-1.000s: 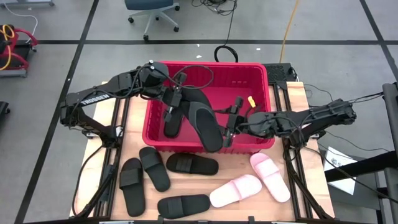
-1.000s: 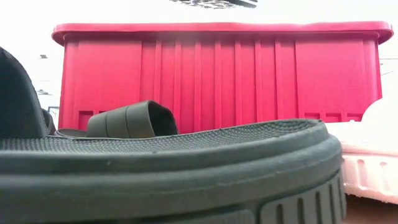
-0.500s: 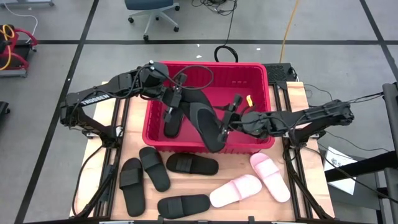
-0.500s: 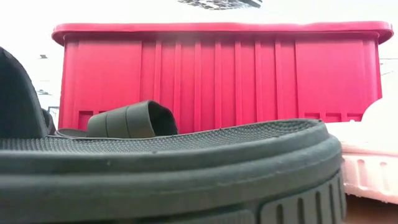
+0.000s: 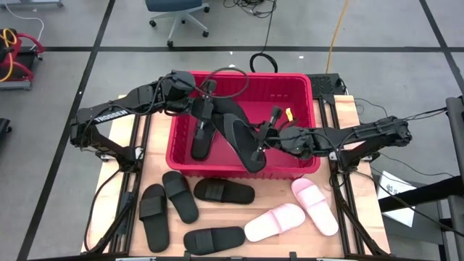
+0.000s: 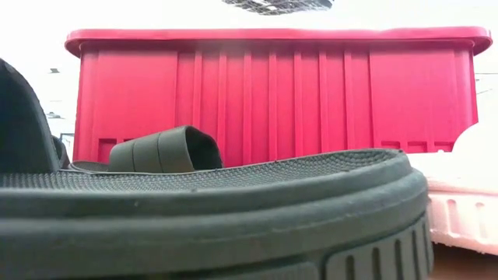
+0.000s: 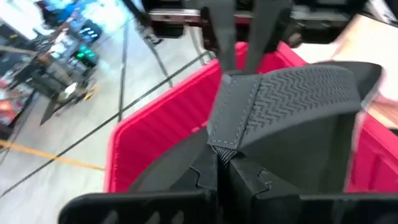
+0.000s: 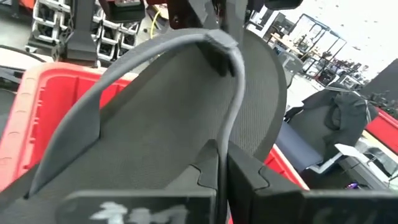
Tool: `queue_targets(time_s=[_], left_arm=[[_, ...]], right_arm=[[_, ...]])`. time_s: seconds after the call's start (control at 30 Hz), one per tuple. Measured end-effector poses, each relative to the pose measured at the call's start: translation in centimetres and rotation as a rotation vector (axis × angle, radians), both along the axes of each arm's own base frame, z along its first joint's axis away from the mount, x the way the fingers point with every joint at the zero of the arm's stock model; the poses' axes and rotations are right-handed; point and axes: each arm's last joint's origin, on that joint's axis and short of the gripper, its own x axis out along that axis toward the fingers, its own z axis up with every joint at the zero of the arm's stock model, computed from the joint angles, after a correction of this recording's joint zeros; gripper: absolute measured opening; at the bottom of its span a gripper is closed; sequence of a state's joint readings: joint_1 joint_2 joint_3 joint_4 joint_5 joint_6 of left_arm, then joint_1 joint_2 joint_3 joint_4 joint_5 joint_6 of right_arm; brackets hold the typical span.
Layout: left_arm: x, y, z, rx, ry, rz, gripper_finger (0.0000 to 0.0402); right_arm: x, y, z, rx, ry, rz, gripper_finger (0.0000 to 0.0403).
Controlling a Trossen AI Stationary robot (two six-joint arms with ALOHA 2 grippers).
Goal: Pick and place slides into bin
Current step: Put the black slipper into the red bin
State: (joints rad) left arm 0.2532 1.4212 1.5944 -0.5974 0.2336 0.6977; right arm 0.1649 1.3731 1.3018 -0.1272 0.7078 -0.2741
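Two black slides are at the red bin and six slides wait on the table in front of it, so the job looks about a quarter done. From the left: the left gripper reaches over the bin, its fingers closed on the strap of a large black slide that tilts across the bin; a second black slide lies flat inside. The right gripper, fingers pinched shut on the same tilted slide's strap, comes in from the right. Four black slides and two pink slides sit close together, some touching, which may crowd later pickups.
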Motion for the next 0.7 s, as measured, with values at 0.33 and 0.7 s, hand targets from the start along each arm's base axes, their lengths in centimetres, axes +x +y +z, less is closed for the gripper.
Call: queue_targets(time_s=[0.33, 0.7], left_arm=[[0.0, 0.4, 0.2, -0.012, -0.014, 0.163, 0.0083], [0.0, 0.7, 0.1, -0.112, -0.021, 0.312, 0.0124]], right_arm=[[0.2, -1.5, 0.5, -0.004, -0.048, -0.047, 0.0001], [0.1, -3.7, 0.5, -0.055, -0.032, -0.21, 0.0001]])
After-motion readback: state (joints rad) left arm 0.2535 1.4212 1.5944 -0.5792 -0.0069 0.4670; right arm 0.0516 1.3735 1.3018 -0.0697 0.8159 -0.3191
